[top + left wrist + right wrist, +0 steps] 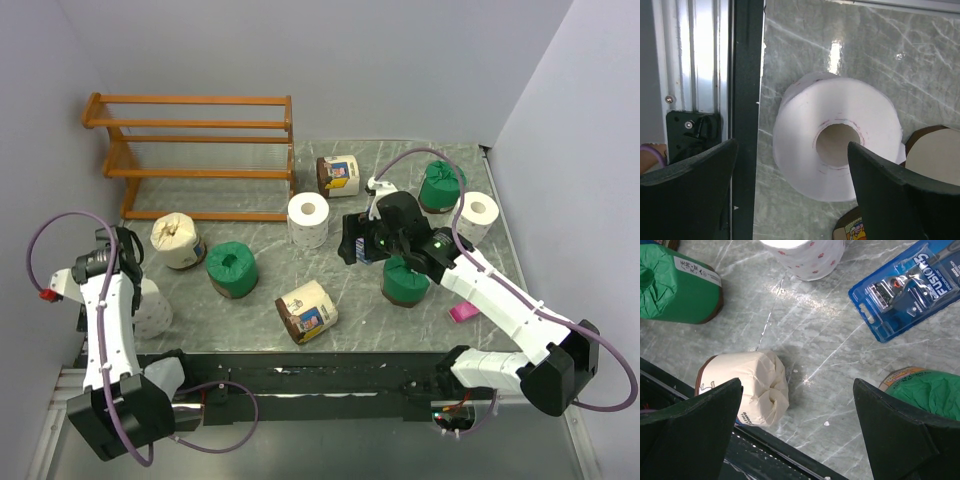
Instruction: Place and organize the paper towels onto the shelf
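The left gripper (791, 144) hangs spread over a bare white roll (840, 115) — apparently lining up a grasp — the right gripper (797, 382) likewise spread, empty.

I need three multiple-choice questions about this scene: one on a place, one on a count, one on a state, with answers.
1. Where does the shelf stand?
A) far left corner
B) near right corner
C) centre
2. How many green-wrapped rolls are seen from above?
A) one
B) three
C) five
3. The left gripper is:
A) open
B) shut on a roll
C) shut, empty

1 A: it fills the far left corner.
2 B: three green tops show.
3 A: its jaws stand apart above a white roll.
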{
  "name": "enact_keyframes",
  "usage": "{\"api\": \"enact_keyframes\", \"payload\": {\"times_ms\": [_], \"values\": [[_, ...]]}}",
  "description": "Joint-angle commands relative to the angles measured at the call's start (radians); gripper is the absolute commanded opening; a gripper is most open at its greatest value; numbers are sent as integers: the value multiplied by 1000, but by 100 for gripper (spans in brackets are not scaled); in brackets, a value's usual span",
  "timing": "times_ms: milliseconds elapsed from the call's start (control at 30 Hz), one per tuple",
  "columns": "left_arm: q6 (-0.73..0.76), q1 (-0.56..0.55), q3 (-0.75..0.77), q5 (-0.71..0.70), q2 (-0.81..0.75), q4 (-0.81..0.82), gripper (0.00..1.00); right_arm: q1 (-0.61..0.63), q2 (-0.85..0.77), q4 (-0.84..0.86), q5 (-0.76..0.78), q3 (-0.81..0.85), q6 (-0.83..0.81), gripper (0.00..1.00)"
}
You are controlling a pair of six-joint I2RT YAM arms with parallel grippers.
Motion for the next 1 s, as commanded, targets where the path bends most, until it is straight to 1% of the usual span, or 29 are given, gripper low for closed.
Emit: {"api": "enact_keyframes", "payload": {"times_ms": [0, 133, 267, 467, 567, 633, 667, 733, 767, 833, 867, 967], "values": [[50, 32, -22, 95, -8, 69, 97, -4, -6, -9, 3, 42, 6, 99], [71, 43, -56, 165, -5, 90, 99, -3, -7, -19, 9, 50, 2, 99], [67, 46, -85, 156, 0, 123, 97, -4, -9, -26, 32, 50, 1, 99], [49, 49, -90, 142, 33, 126, 95, -3, -9, -25, 38, 36, -8, 99], [19, 49, -94, 129, 32, 118, 90, -1, 2, -37, 49, 50, -11, 99], [9, 50, -100, 125, 26, 121, 86, -3, 2, -39, 50, 51, -13, 99], [1, 52, -103, 122, 20, 123, 79, -3, 2, -37, 50, 50, -11, 99], [-5, 50, -108, 122, 14, 124, 70, -3, 2, -37, 52, 51, -11, 99], [-14, 50, -108, 120, 14, 121, 61, -3, 3, -42, 53, 53, -10, 99], [-21, 50, -106, 111, 9, 109, 55, -4, 2, -46, 56, 56, -8, 99], [-27, 50, -105, 108, 4, 101, 47, -3, 2, -48, 58, 57, -5, 99], [-42, 50, -85, 87, -22, 63, 36, -3, -7, -45, 57, 53, -4, 99]]}}
